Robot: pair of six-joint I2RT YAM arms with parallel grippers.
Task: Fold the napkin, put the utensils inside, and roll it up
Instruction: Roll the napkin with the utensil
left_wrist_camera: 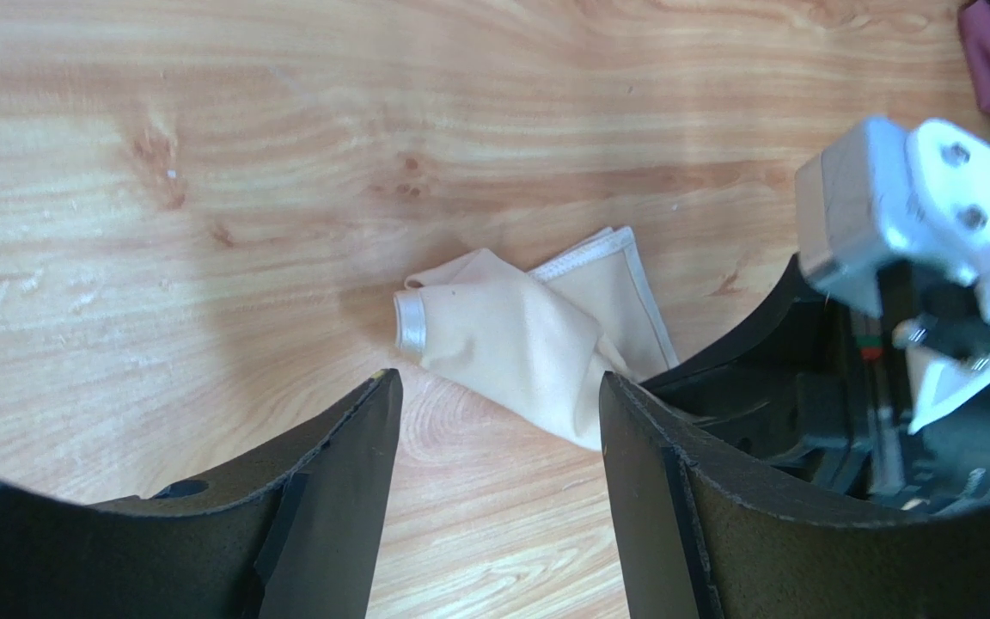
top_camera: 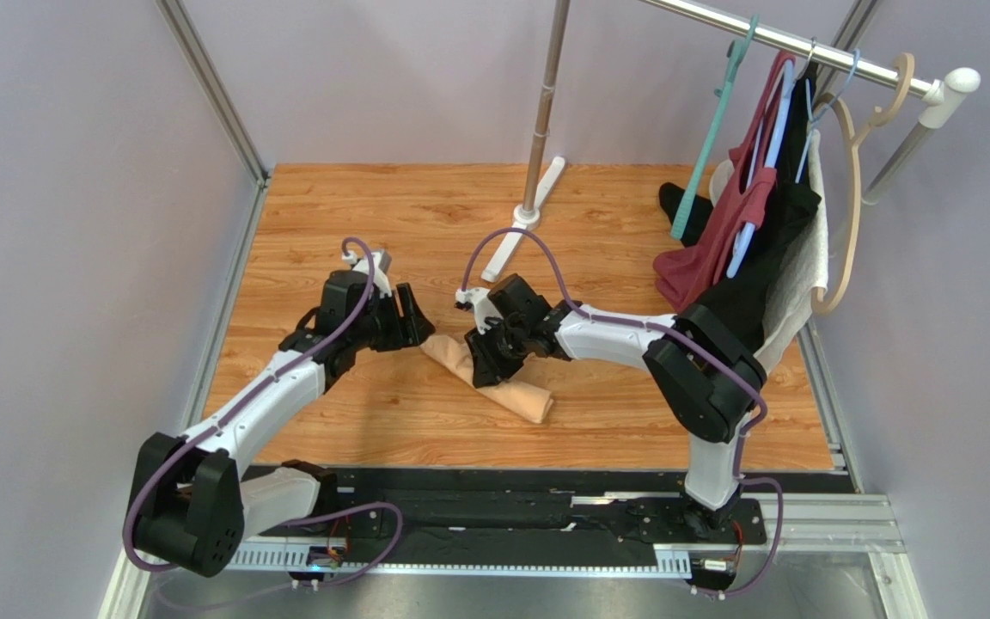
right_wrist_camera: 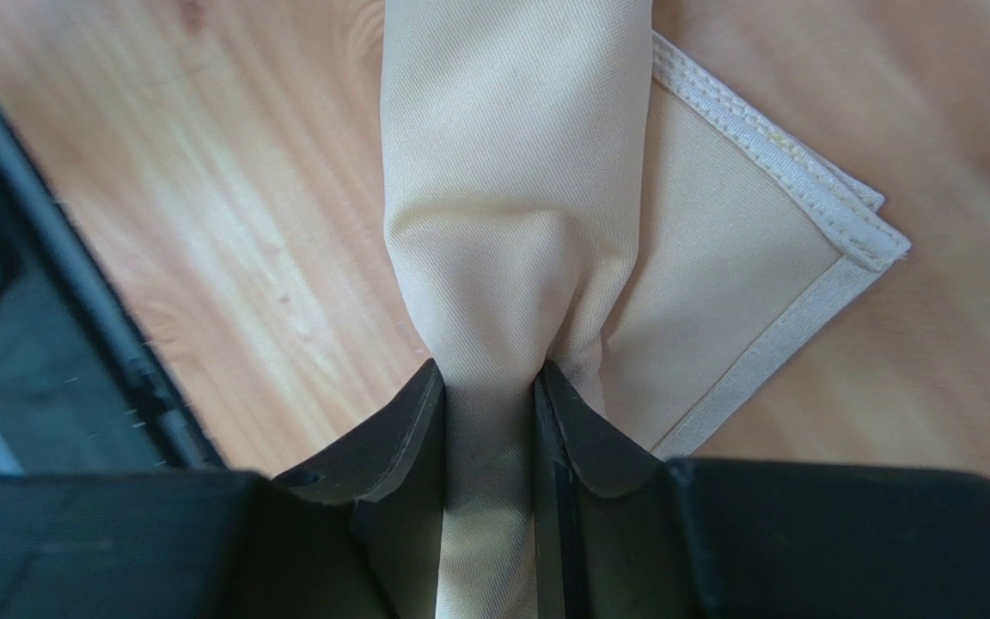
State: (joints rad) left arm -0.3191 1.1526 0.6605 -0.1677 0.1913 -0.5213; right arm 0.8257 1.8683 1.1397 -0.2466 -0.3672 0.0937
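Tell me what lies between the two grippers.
One end of the napkin, in the top view and the left wrist view. The left gripper is open beside it; the right gripper is shut on it.

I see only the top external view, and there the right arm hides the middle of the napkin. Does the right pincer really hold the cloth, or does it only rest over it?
Observer: It holds it. In the right wrist view the right pincer is shut on the napkin, with the rolled fabric squeezed between its fingers.
Operator: Does the left pincer grip the cloth too?
Observer: No. The left wrist view shows the left pincer open, with nothing pinched; the end of the roll lies ahead of it.
Operator: Is the whole cloth rolled?
Observer: Not all of it. In the right wrist view one flat hemmed corner lies on the table beside the roll.
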